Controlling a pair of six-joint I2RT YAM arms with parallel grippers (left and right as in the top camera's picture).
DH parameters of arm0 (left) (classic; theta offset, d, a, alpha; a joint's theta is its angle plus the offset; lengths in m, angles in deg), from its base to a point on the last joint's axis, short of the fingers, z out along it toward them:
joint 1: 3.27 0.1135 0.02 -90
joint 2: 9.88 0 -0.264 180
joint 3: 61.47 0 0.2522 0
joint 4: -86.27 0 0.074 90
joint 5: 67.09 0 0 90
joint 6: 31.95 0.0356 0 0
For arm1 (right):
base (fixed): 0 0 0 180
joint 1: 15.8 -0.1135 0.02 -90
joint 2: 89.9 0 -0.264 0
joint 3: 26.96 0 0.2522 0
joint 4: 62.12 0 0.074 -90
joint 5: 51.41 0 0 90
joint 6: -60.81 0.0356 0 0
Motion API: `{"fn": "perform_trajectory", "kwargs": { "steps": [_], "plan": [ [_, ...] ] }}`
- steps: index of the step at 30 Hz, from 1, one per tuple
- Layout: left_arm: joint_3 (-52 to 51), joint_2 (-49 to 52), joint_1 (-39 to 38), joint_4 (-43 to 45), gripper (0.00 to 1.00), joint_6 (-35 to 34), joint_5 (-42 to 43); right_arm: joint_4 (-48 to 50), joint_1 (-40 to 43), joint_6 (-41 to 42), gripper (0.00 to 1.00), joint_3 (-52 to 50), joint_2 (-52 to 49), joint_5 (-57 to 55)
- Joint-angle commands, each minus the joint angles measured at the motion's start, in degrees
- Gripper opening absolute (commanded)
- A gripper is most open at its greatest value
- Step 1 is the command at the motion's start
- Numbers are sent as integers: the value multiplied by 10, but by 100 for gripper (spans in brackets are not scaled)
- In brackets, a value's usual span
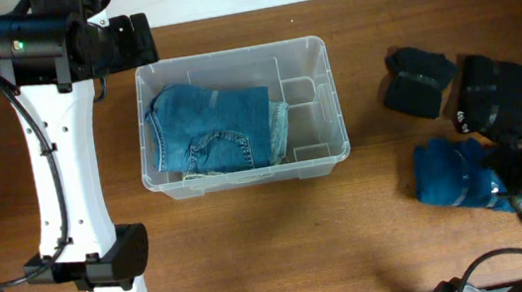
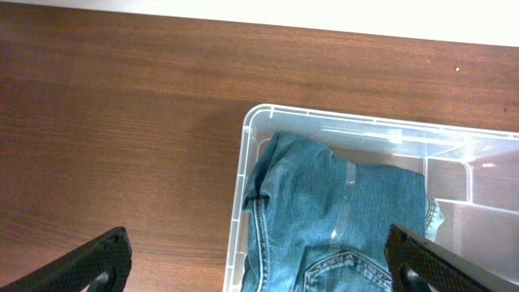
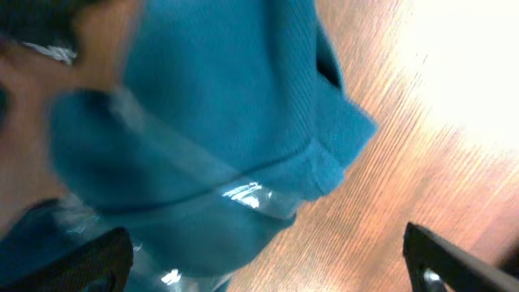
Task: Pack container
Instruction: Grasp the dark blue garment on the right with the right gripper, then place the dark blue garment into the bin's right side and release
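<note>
Folded jeans (image 1: 214,127) lie in the container (image 1: 318,124), blue sweater (image 1: 449,173) outside

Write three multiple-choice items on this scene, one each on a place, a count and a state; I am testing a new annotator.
1. Where do the folded blue denim jeans lie?
A) inside the large clear plastic rectangular tub
B) under it
C) draped over its rim

2. How many black folded garments lie right of the tub?
A) one
B) two
C) four

3. How stands the left gripper?
A) open
B) shut on the jeans
C) shut on the tub's rim

Key: 1 A, the tub's walls surround them; 2 B, two lie side by side; 3 A, its fingers are wide apart, holding nothing.
</note>
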Motion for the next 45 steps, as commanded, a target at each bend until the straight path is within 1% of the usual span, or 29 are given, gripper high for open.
{"fn": "perform_trajectory", "kwargs": {
  "steps": [1,4,5,6,7,8,9,10,11,15,16,18,20,21,22,23,25,27,29,30,33,36,37,39,42,45],
  "plan": [
    [1,12,1,0,99,9,-8,86,2,51,98,-77,4,50],
    [1,12,1,2,99,9,-8,175,2,50,100,-127,4,52],
    [1,12,1,2,99,9,-8,213,2,48,93,-146,4,52],
    [1,12,1,2,99,9,-8,239,2,34,81,-159,4,52],
    [1,12,1,2,99,9,-8,255,2,4,59,-167,4,52],
    [1,12,1,2,99,9,-8,258,2,-12,49,-168,4,52],
    [1,12,1,2,99,9,-8,258,2,-29,33,-168,4,53],
    [1,12,1,2,99,9,-8,257,2,-47,15,-168,4,64],
    [1,12,1,2,99,9,-8,257,2,-66,4,-168,4,86],
    [1,12,1,2,99,9,-9,230,2,-111,4,-153,6,195],
    [1,12,1,2,99,9,-13,199,2,-150,4,-133,12,243],
    [1,12,1,4,99,9,-30,139,0,-214,4,-86,28,293],
    [1,12,1,6,99,9,-38,76,-19,-289,4,-10,53,324],
    [1,12,1,6,99,9,-38,61,-30,-321,4,23,61,339],
    [1,12,1,6,99,9,-38,38,-53,-368,4,81,67,365],
    [1,12,1,6,99,9,-38,28,-71,-392,4,118,68,379],
    [1,12,1,5,99,9,-38,26,-144,-430,4,216,65,380],
    [1,12,1,5,99,9,-38,53,-216,-430,4,269,59,357],
    [1,12,1,4,100,9,-38,99,-287,-428,4,291,52,345],
    [1,12,1,3,99,9,-38,137,-331,-428,4,292,48,334],
    [1,12,1,3,100,9,-38,210,-440,-428,4,292,16,268],
    [1,12,1,-1,99,9,-39,229,-506,-428,4,292,-35,216],
    [1,12,2,-2,99,9,-39,233,-517,-424,4,292,-52,216],
    [1,12,5,-3,99,9,-38,246,-539,-387,4,292,-106,215],
    [1,12,5,-3,99,9,-38,249,-542,-349,4,292,-168,209],
    [1,12,7,-4,99,9,-38,242,-540,-335,4,292,-198,209]
  ]
}}
